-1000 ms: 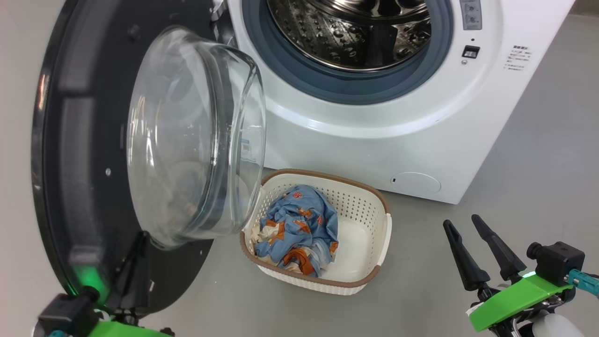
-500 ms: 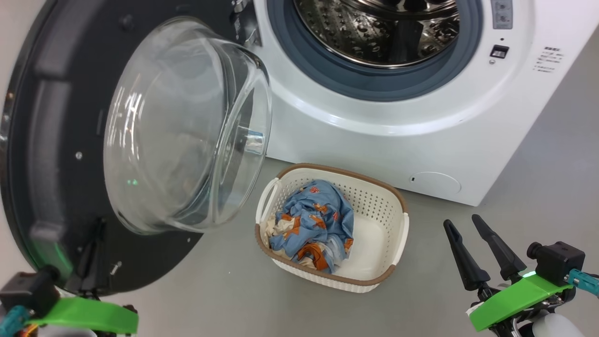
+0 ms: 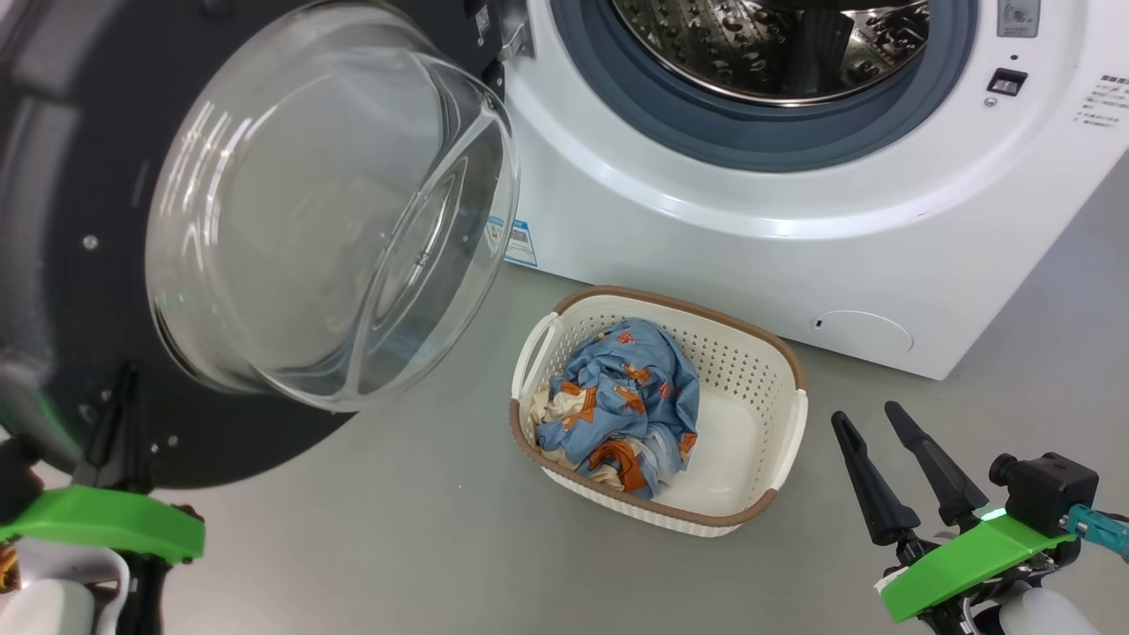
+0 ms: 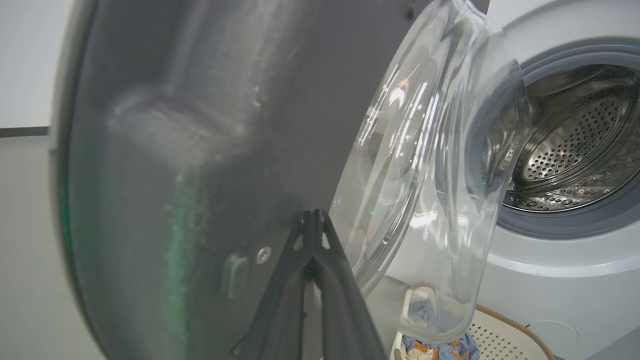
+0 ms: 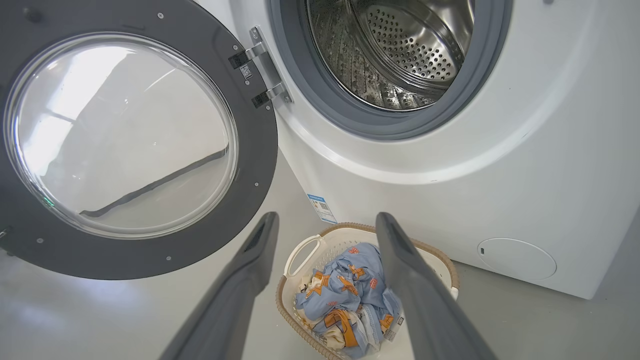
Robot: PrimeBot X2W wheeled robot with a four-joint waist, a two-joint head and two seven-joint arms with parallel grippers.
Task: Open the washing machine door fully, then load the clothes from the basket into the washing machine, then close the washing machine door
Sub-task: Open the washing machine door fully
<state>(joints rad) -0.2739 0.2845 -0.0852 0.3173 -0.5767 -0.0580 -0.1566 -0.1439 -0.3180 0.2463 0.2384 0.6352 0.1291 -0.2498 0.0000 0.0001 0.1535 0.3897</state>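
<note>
Unobstructed drum mouth (image 3: 776,44), door (image 3: 53,229) aside left

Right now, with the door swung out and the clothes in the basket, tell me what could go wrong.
1. The shut left claw has its tips at the washing machine door's smooth inner face, beside the glass bowl; it could slip and strike the glass.
2. The clothes lie bunched at one end of the basket; the open right claw may lift only part, or trail fabric over the gasket.

The right gripper (image 3: 864,413) has long tapered black fingers (image 3: 871,494), a bright green bracket (image 3: 961,564), black camera block (image 3: 1050,494), teal plug (image 3: 1098,526).
</note>
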